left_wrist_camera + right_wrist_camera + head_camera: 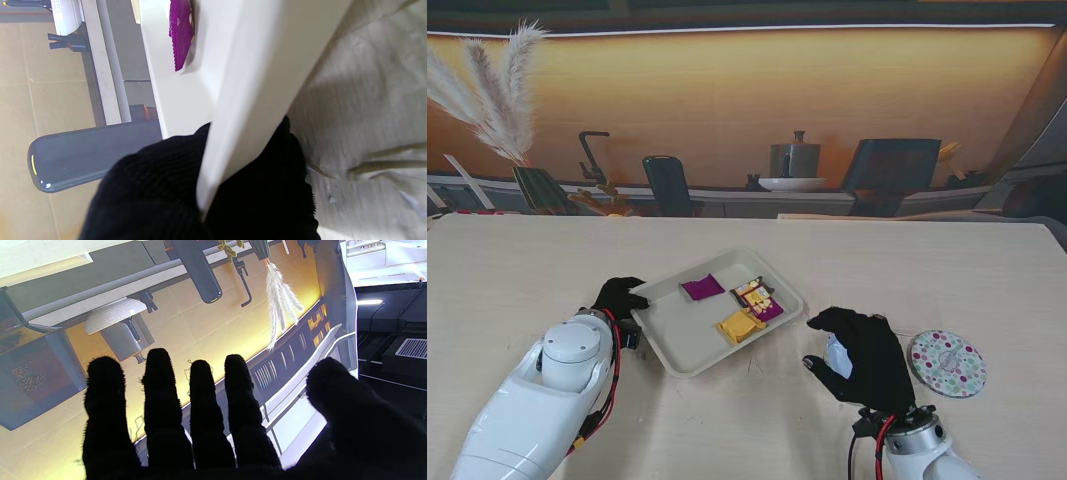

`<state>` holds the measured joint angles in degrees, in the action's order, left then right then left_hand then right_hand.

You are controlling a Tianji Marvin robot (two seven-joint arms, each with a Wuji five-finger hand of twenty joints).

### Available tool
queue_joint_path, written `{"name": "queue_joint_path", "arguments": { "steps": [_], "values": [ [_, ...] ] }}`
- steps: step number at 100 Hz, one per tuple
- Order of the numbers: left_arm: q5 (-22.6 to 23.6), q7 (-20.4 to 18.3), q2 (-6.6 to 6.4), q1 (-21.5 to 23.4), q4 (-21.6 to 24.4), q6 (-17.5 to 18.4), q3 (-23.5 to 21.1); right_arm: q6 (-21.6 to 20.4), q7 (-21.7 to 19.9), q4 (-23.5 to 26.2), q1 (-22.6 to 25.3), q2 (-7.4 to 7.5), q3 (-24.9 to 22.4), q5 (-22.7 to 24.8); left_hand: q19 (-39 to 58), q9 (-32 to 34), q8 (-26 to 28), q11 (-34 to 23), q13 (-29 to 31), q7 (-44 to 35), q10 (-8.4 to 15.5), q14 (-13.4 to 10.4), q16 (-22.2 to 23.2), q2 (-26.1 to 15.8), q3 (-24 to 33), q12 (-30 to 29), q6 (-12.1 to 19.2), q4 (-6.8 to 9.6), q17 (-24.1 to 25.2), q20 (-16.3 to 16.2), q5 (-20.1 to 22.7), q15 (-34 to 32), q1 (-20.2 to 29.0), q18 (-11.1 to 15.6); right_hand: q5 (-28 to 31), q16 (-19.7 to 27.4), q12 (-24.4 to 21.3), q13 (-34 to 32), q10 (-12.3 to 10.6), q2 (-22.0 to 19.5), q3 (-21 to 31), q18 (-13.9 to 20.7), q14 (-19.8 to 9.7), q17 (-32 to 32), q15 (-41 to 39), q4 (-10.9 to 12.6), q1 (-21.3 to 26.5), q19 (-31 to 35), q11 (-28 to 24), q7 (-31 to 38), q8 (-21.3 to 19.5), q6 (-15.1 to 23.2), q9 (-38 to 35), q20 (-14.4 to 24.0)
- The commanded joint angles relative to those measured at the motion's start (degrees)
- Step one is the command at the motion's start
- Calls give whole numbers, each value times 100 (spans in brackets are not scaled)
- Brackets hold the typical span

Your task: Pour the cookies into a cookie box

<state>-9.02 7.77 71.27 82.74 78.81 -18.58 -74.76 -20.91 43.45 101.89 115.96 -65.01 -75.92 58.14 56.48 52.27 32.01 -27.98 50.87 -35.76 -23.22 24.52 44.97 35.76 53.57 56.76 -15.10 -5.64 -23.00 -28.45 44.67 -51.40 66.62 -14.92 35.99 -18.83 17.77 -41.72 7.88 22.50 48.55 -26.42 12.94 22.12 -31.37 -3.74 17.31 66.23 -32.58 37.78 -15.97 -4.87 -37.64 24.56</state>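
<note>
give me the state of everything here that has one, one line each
tray: left edge pinched by the left hand, holding wrapped cookies
left hand: shut on the tray rim
right hand: fingers spread in the wrist view; something white shows under the palm, cannot tell if held
purple cookie packet: lying in the tray, apart from the others
yellow cookie packet: lying in the tray
dotted round lid: flat on the table, right of the right hand

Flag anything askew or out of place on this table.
The white tray sits skewed to the table edge, its left rim pinched by the left robot hand. Wrapped cookies lie scattered inside, none spilled. The dotted lid lies alone beside the right robot hand.
</note>
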Motion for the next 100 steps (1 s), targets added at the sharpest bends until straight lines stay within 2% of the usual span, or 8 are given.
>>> {"name": "queue_joint_path", "arguments": {
  "steps": [1, 9, 20, 38, 47, 64, 100],
  "values": [
    [59, -28, 43, 187, -16, -65, 28, 0, -78, 27, 12, -19, 26, 3, 1731, 264, 302, -220, -483, -422, 133, 769, 566, -255, 314, 399, 301, -33, -695, -1078, 147, -182, 653, -2447, 144, -48, 28, 15, 43, -117, 93, -43, 181, -58, -3, 34, -201, 29, -10, 20, 18, 82, -70, -36],
    [172, 72, 44, 220, 53, 4, 28, 2, -83, 24, 8, -17, 27, 8, 2033, 348, 758, -393, -393, -1113, 303, 706, 937, -196, 365, 824, 558, -59, -728, -1448, -2, -361, 656, -2467, 169, -49, 28, 6, 33, -117, 95, -36, 166, -60, -5, 32, -207, 28, -12, 26, 16, 95, -82, -37],
    [254, -1, 0, 287, 218, 4, -18, 6, -94, 24, 9, -16, 27, 7, 2216, 339, 977, -487, -396, -1442, 387, 641, 1244, -242, 278, 1149, 641, -80, -673, -1781, -148, -467, 701, -2432, 191, -45, 27, 13, 38, -114, 102, -32, 175, -73, 3, 32, -206, 21, -12, 23, 17, 93, -102, -41],
    [407, 122, -9, 371, 451, 99, -47, 13, -80, 26, 14, -19, 24, 3, 2246, 329, 1145, -598, -420, -1679, 430, 601, 1404, -295, 233, 1373, 700, -105, -634, -2030, -206, -581, 733, -2432, 213, -44, 20, 14, 38, -113, 106, -26, 177, -80, 7, 31, -205, 17, 4, 14, 18, 96, -104, -45],
    [490, 200, -11, 414, 543, 198, -49, 16, -85, 30, 19, -20, 20, 1, 2327, 279, 1381, -746, -472, -1977, 520, 527, 1543, -387, 190, 1574, 861, -103, -625, -2261, -310, -732, 734, -2407, 222, -43, 20, 21, 39, -117, 105, -31, 169, -87, 11, 29, -206, 15, 3, 10, 18, 94, -111, -47],
    [637, 404, 7, 463, 669, 327, -25, 27, -75, 33, 16, -20, 22, 3, 2463, 286, 1577, -928, -454, -2201, 580, 461, 1713, -458, 179, 1758, 902, -99, -684, -2550, -343, -936, 735, -2424, 258, -42, 19, 26, 41, -110, 118, -37, 167, -89, 14, 30, -189, 15, 7, 8, 15, 99, -119, -49],
    [508, 626, 50, 575, 1059, 416, -60, 80, -62, 28, 6, -19, 37, 15, 2744, 310, 1908, -1182, -411, -2437, 597, 436, 1898, -446, 286, 2025, 937, -115, -939, -3028, -307, -1367, 731, -2506, 308, -42, 22, 20, 33, -94, 170, -19, 155, -94, 16, 25, -165, 14, 1, 14, 6, 115, -142, -55]
  ]
}}
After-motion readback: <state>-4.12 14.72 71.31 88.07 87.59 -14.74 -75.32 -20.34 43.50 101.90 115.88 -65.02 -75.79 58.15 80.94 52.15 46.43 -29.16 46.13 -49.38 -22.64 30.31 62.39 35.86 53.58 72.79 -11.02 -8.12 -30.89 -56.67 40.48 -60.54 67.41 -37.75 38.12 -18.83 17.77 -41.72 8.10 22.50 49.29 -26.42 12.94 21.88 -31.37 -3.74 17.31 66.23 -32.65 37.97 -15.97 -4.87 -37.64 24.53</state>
